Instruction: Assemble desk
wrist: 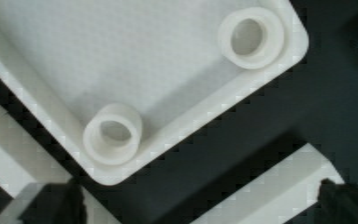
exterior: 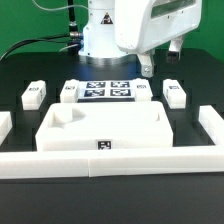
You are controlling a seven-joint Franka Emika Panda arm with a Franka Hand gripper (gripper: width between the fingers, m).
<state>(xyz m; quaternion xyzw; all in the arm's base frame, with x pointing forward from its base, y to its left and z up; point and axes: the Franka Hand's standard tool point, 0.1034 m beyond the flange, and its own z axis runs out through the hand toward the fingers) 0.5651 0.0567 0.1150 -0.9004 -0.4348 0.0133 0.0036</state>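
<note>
The large white plastic tray-like desk top (exterior: pixel 105 128) lies on the black tabletop (exterior: pixel 205 85). The end effector (exterior: pixel 148 68) hangs raised near it, wide open, empty; better to square with the rim (wrist: pixel 229 112) before descending.

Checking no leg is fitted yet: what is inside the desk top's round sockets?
The two sockets in the wrist view are empty. The desk top's other sockets cannot be seen into.
</note>
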